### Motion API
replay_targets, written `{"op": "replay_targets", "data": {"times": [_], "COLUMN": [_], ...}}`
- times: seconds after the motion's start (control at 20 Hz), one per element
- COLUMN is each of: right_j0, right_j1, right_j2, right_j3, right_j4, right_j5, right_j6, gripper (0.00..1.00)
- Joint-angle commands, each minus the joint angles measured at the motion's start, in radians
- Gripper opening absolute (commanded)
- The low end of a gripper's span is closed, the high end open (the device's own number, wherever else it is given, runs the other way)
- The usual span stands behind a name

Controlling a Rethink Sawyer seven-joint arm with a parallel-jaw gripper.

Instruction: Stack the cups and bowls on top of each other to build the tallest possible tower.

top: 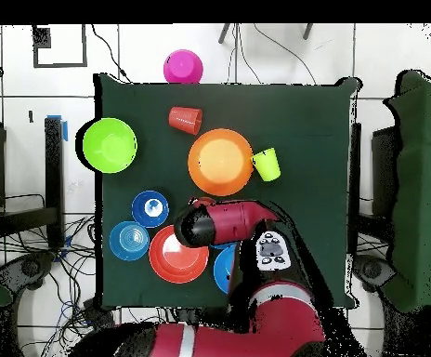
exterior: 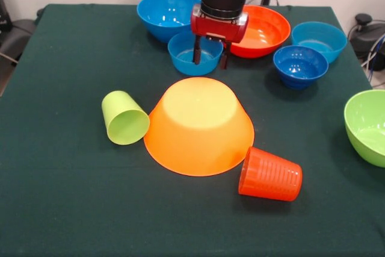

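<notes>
Front view, for your check: the gripper (exterior: 210,59) hangs with its jaws parted and empty over a small blue bowl (exterior: 194,53). Behind it sit a medium blue bowl (exterior: 165,11) and a glossy red-orange bowl (exterior: 264,30); two more small blue bowls (exterior: 299,64) (exterior: 319,39) stand to one side, a lime-green bowl (exterior: 368,126) at the desk (exterior: 72,209) edge. The large light-orange bowl (exterior: 198,126) lies upside down mid-desk, nothing stacked on it. Touching its rim, both tipped over: a smooth lime cup (exterior: 123,117) and a ribbed orange cup (exterior: 271,174). Overhead view: the arm (top: 228,223) covers part of the blue bowls, and a pink bowl (top: 183,67) sits just beyond the desk edge.
</notes>
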Motion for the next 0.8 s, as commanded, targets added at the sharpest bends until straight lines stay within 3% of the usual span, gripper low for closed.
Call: {"op": "replay_targets", "data": {"times": [0.05, 0.8], "right_j0": [0.049, 0.115], "right_j1": [-0.01, -0.024], "right_j2": [0.007, 0.008], "right_j3": [0.032, 0.043], "right_j4": [-0.011, 0.028], "right_j5": [-0.058, -0.026], "right_j6": [0.107, 0.113], "gripper": [1.0, 1.0]}}
